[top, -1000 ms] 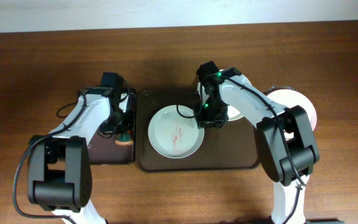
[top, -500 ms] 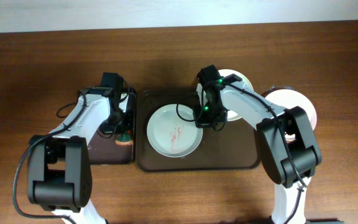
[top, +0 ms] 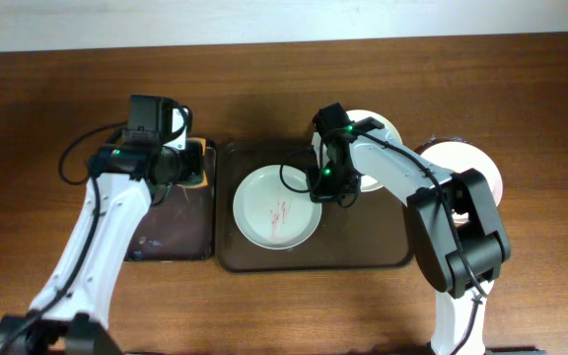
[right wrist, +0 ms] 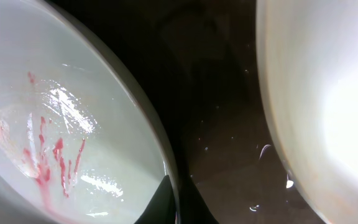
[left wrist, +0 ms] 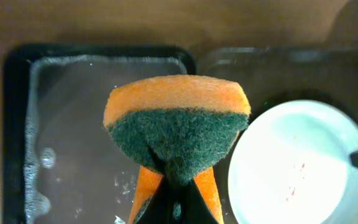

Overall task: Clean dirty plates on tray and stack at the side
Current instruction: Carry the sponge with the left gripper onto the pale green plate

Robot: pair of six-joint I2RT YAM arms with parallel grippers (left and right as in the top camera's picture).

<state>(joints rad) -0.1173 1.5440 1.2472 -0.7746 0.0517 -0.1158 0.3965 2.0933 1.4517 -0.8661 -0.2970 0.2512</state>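
The left gripper [left wrist: 176, 198] is clamped across the middle of an orange sponge [left wrist: 178, 127], whose dark green scrubbing face is turned toward the wrist camera. It holds the sponge in the air above the black tray [left wrist: 67, 118], whose floor is wet, with beads and streaks of water. From overhead, this gripper [top: 187, 166] is over the far end of the black tray [top: 171, 232], close to the edge nearest the brown tray [top: 363, 237].

The right gripper [right wrist: 178, 200] is pinched shut on the rim of the smeared plate [right wrist: 55, 124], one finger on each side of the edge. Red streaks mark the plate's middle. It lies in the left half of the brown tray, flat as far as I can tell. The second plate [top: 379, 126] sits at the far right of that tray, partly under the right arm. The third plate [top: 466, 160] rests off the tray on the wooden worktop [top: 67, 99], to the right.
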